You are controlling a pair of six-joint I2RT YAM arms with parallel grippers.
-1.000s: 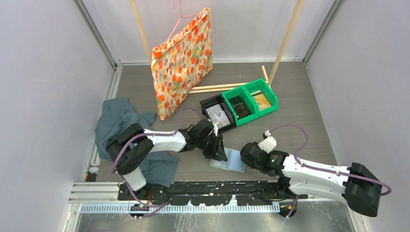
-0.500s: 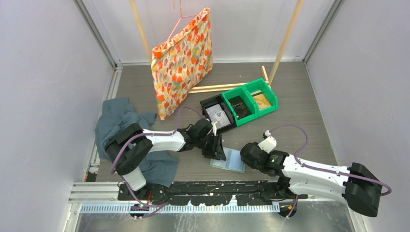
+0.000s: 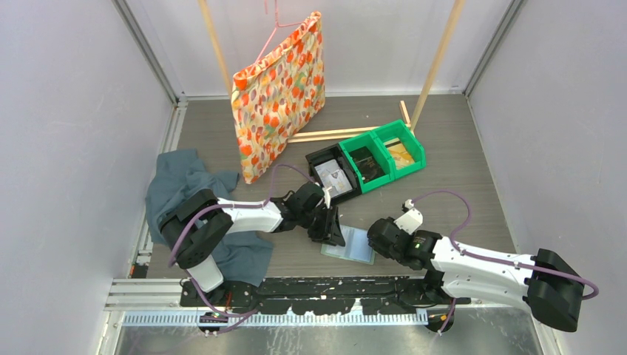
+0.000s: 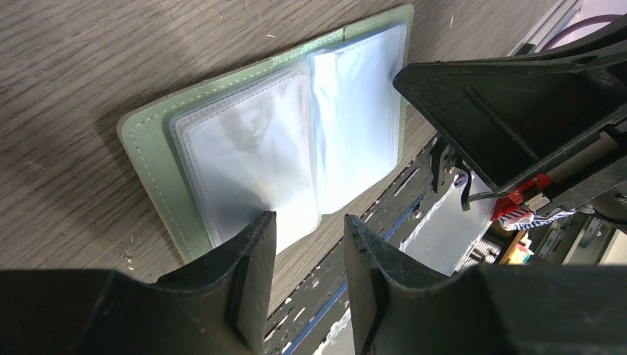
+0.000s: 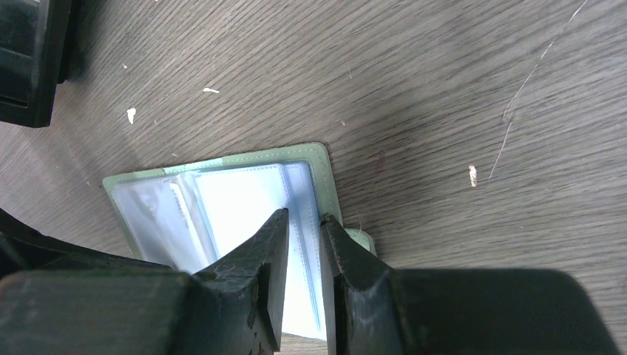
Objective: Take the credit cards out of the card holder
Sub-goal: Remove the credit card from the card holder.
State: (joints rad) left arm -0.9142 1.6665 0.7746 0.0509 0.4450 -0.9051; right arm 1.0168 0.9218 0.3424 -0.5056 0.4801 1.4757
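The card holder (image 3: 349, 244) lies open and flat on the table near the front edge, a sage-green cover (image 4: 148, 148) with clear pale blue sleeves. One card with a faint picture shows inside the left sleeve (image 4: 248, 140). My left gripper (image 3: 330, 231) stands open at the holder's left side; in the left wrist view (image 4: 309, 218) one finger (image 4: 255, 244) rests over the sleeve's near corner and the other over the black front rail. My right gripper (image 3: 375, 238) points down on the holder's right edge (image 5: 326, 177). Its jaws (image 5: 304, 214) stand a narrow gap apart over the sleeve edges, gripping nothing.
A black bin (image 3: 333, 177) holding a card-like item and two joined green bins (image 3: 388, 155) sit behind the holder. A patterned bag (image 3: 277, 96) hangs at the back, wooden sticks (image 3: 333, 134) beside it. A dark teal cloth (image 3: 185, 185) lies left. A metal rail (image 3: 318, 288) borders the front.
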